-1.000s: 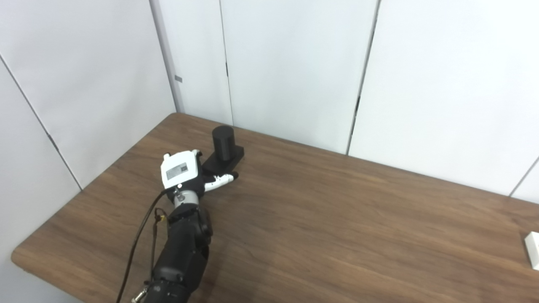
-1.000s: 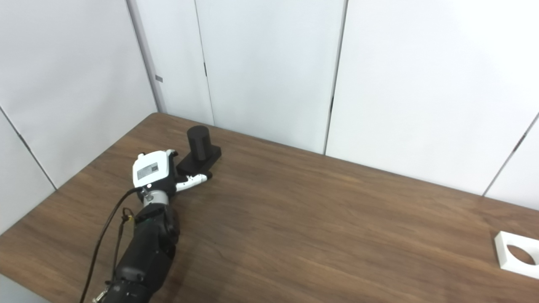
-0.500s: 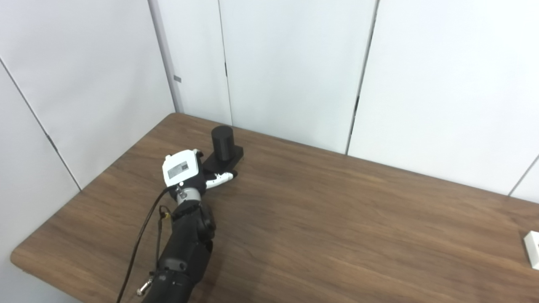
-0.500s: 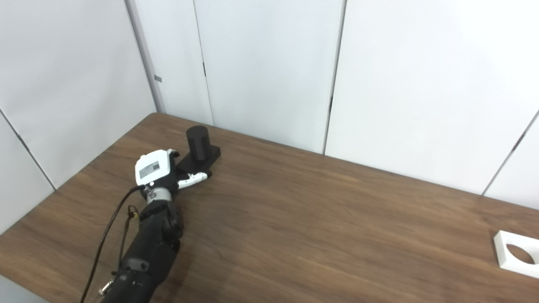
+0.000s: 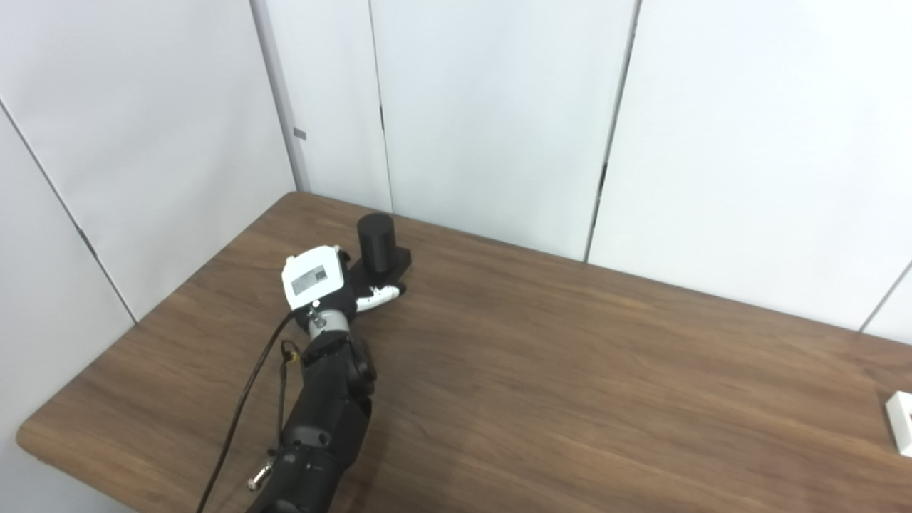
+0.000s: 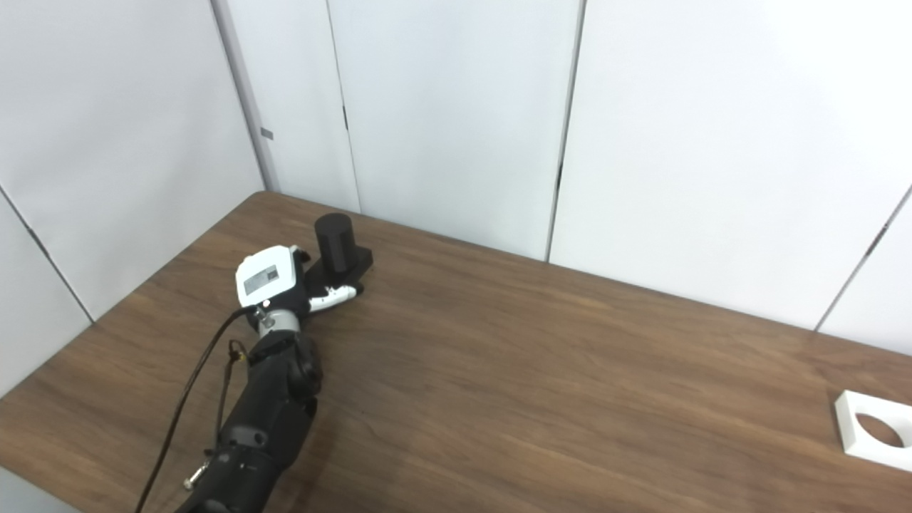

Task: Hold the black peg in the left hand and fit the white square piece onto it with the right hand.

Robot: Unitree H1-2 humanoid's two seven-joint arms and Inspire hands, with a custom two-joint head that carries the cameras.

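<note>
here, matte black peg [image 5: 376, 242], cylindrical, square base, left hand [image 5: 318, 280] alongside

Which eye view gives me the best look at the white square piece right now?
The right eye view: the white square piece lies almost whole at the table's right end, its round hole visible. The left eye view catches only a sliver cut off by the picture's right edge.

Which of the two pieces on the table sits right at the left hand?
The black peg on its black base, at the left hand; the white square piece lies at the far right edge.
</note>
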